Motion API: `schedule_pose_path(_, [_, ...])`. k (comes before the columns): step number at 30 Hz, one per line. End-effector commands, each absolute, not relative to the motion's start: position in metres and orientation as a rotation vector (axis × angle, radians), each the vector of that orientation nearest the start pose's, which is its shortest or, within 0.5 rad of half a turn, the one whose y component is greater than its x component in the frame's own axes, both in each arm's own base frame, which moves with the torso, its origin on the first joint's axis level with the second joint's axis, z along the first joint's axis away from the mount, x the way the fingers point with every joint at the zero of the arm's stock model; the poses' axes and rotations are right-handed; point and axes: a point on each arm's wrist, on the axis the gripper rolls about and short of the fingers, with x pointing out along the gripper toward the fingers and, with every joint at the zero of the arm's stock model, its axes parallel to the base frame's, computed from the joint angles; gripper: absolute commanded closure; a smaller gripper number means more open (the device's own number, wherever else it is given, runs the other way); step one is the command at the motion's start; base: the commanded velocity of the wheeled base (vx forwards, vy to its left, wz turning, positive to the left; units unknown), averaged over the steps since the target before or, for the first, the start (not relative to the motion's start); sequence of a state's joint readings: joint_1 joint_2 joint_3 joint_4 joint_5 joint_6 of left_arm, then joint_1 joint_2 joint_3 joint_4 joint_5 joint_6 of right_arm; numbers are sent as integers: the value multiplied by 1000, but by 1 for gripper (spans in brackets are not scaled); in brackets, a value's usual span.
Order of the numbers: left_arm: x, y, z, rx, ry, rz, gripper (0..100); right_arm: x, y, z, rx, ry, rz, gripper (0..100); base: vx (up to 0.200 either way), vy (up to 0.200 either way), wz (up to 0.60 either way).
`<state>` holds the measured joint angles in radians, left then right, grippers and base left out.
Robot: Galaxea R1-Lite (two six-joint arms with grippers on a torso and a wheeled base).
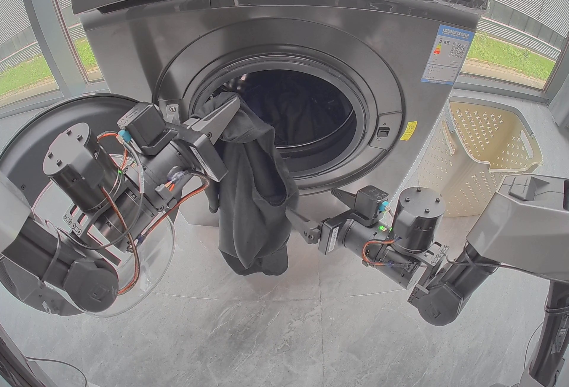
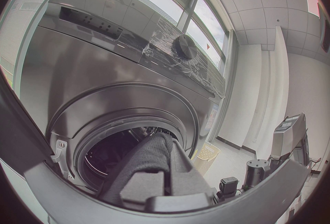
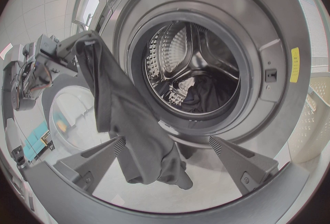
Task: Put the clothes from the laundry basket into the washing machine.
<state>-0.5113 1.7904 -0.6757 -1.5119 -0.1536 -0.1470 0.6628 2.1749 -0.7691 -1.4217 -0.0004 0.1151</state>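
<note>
A dark grey garment (image 1: 255, 198) hangs from my left gripper (image 1: 224, 112), which is shut on its top at the left rim of the washing machine's drum opening (image 1: 355, 109). In the left wrist view the cloth (image 2: 144, 159) is bunched between the fingers (image 2: 185, 169). My right gripper (image 1: 296, 222) sits lower, in front of the machine, open, at the garment's lower edge. In the right wrist view the garment (image 3: 130, 115) hangs down between its spread fingers (image 3: 223, 149), close to one of them. More dark clothes (image 3: 202, 94) lie inside the drum.
The round door (image 1: 35, 127) stands swung open on the left, behind my left arm. A cream laundry basket (image 1: 480, 151) stands on the floor right of the machine. Grey tiled floor (image 1: 296, 335) lies in front.
</note>
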Motion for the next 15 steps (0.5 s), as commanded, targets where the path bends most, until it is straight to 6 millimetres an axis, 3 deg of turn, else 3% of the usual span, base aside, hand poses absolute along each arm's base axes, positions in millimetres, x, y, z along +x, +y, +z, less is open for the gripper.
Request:
schedule_pose_path(1, [264,-151,209,-212,-351,-683,100,293,237,78,106,52,680,0,0,0,0])
schedule_pose_path(6, [264,-151,210,-212,-353,-683,100,292,241,71,99,71,686,0,0,0,0])
schedule_pose_path(15, [264,-150,210,-212,-356,-681,100,314,241,68,111,38,662,0,0,0,0])
